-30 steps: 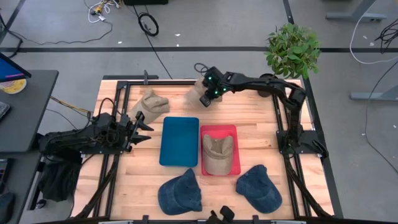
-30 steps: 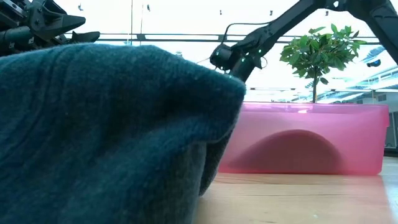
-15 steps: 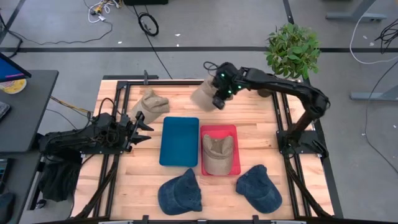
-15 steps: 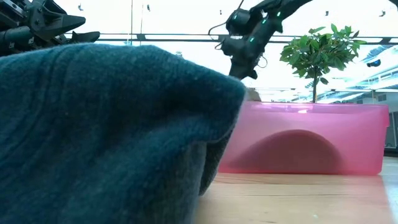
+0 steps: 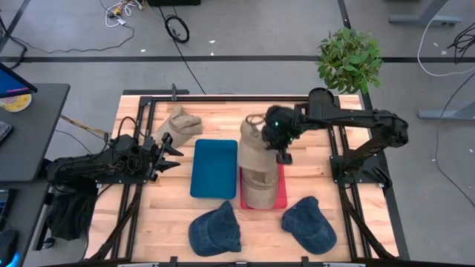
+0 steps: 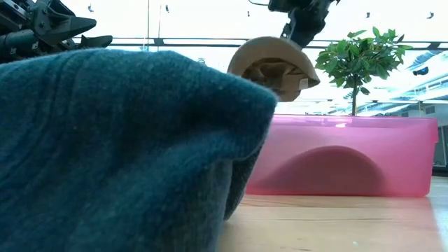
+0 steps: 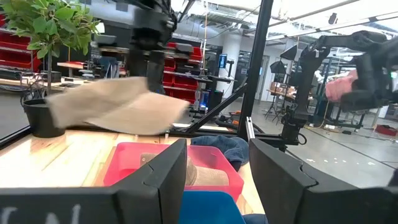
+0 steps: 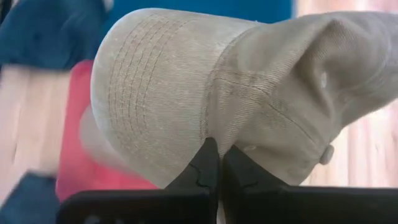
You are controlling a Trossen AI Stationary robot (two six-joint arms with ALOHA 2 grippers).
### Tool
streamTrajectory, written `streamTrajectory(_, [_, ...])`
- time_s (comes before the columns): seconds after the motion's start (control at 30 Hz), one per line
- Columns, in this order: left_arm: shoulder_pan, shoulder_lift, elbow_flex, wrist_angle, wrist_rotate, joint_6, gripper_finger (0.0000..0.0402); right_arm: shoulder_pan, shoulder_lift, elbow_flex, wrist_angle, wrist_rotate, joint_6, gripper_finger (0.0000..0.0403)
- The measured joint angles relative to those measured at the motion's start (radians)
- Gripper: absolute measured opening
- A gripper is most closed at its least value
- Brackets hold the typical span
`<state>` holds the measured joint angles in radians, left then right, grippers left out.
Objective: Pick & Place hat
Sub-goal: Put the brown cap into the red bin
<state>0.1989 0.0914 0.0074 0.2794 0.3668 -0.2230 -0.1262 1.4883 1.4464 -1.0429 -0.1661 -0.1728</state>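
right gripper (image 5: pixel 283 148) pinched on tan cap (image 5: pixel 254 145) | red bin (image 5: pixel 280 194) directly below hand | drop next

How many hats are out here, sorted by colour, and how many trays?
Tan hats: 3 (one on the table, one in the red tray, one held by the right gripper)
Blue hats: 2
Trays: 2, blue and red
Total: 7

Tan hat (image 5: pixel 252 148) above red tray (image 5: pixel 282 194)
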Motion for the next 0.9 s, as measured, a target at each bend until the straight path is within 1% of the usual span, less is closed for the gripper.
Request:
streamTrajectory(0.1, [0.000,0.000,0.000,0.000,0.000,0.000,0.0177,0.062,0.000,0.000,-0.016,0.013,-0.076,0.0000])
streamTrajectory(0.23, [0.000,0.000,0.000,0.000,0.000,0.000,0.0177,0.129,0.000,-0.002,-0.018,0.109,-0.147,0.0000])
streamTrajectory(0.4, [0.000,0.000,0.000,0.000,0.000,0.000,0.0177,0.181,0.000,-0.003,-0.081,0.130,-0.175,0.0000])
streamTrajectory(0.63, [0.000,0.000,0.000,0.000,0.000,0.000,0.0177,0.284,-0.001,-0.018,-0.054,0.237,-0.100,0.0000])
streamTrajectory(0.73, [0.000,0.000,0.000,0.000,0.000,0.000,0.0177,0.331,0.000,-0.083,0.006,0.260,-0.052,0.0000])
streamTrajectory(0.9, [0.000,0.000,0.000,0.000,0.000,0.000,0.0177,0.410,0.000,-0.206,0.107,0.263,0.039,0.0000])
